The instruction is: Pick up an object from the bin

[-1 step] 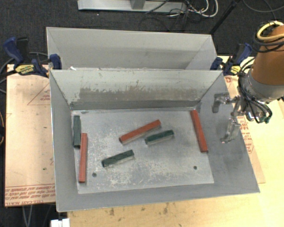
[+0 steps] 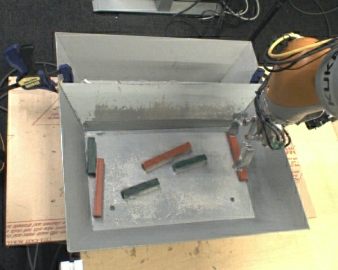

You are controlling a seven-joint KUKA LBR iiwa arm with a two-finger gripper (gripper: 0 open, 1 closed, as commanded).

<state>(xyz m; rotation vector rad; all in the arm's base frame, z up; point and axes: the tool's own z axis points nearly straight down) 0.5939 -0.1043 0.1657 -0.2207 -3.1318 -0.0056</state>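
Gripper: the gripper (image 2: 245, 149) is low at the right side of the bin (image 2: 158, 112), touching or just over a long red bar (image 2: 234, 148). I cannot tell whether it is spread or pinching.
Target location: the long red bar lies at the foot of the right wall, running near to far.
Handling: it is probably a stiff, light block, not fragile, with flat sides that should give good purchase.
Where to grip: across its narrow width, near mid-length, so it lifts level.
Obstruction: the sloping right wall is just beside the bar and leaves little room on that side.
Neighbours: another red bar (image 2: 167, 156) and a dark green bar (image 2: 189, 162) lie mid-floor, well apart from the gripper.
Others: a second green bar (image 2: 139, 188) lies nearer. A green bar (image 2: 90, 155) and a red bar (image 2: 98, 187) lie along the left wall.
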